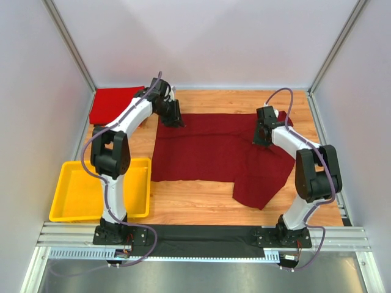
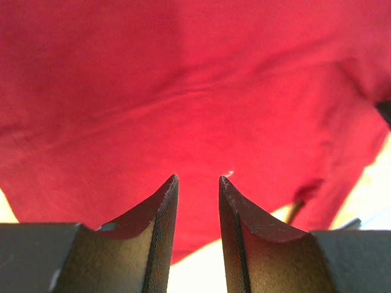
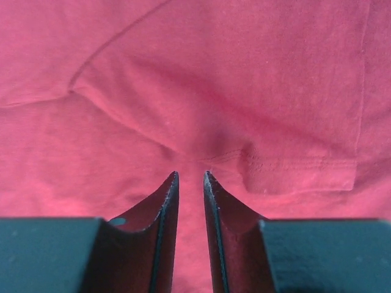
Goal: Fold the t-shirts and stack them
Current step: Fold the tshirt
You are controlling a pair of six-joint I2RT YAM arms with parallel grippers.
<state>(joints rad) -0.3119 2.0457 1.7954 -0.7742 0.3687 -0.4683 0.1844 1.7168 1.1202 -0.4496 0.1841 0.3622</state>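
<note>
A dark maroon t-shirt lies spread across the middle of the wooden table, with its right part hanging down toward the front. A brighter red t-shirt lies folded at the back left. My left gripper is at the maroon shirt's back left corner. In the left wrist view the gripper is a little open over the cloth near its edge, with nothing between the jaws. My right gripper is on the shirt's right side. In the right wrist view it is narrowly open, tips at a puckered hem.
A yellow plastic tray stands at the front left beside the left arm's base. White walls close the table in on three sides. Bare wood shows in front of the maroon shirt and between the left jaws.
</note>
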